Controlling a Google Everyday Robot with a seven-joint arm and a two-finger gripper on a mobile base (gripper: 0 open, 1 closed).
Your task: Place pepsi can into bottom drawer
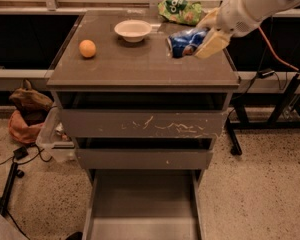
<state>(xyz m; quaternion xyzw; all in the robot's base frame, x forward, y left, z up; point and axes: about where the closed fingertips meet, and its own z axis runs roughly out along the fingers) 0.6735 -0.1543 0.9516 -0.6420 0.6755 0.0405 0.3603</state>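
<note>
Cabinet: a grey-brown cabinet (140,69) with a flat top and three drawers stood in the middle of the camera view.
Gripper: the gripper (202,40) was over the right rear part of the cabinet top, at the end of a cream arm (250,4) that reached in from the cabinet's right.
Claw: it was pinching the pepsi can; one cream finger (213,42) lay against the can's right end.
Pepsi can: the pepsi can (185,42) lay on its side in the claw, a silver end turned toward the cabinet's left; it hung clear above the top.
Bottom drawer: the bottom drawer (142,204) stood pulled out at the foot of the cabinet, with its plain floor showing.
Upper drawer: the upper drawer (115,124), with a scratched front, was slightly out.
Middle drawer: the middle drawer (140,159), plain-fronted, was slightly out too.
Orange: an orange (87,48) sat on the left of the cabinet top.
Bowl: a white bowl (133,30) sat toward the rear middle of the top.
Chip bag: a green chip bag (180,10) lay at the rear right of the top, behind the can.
Floor: a brown bag (27,101) and a clear plastic bin (52,139) sat to the left of the cabinet.
</note>
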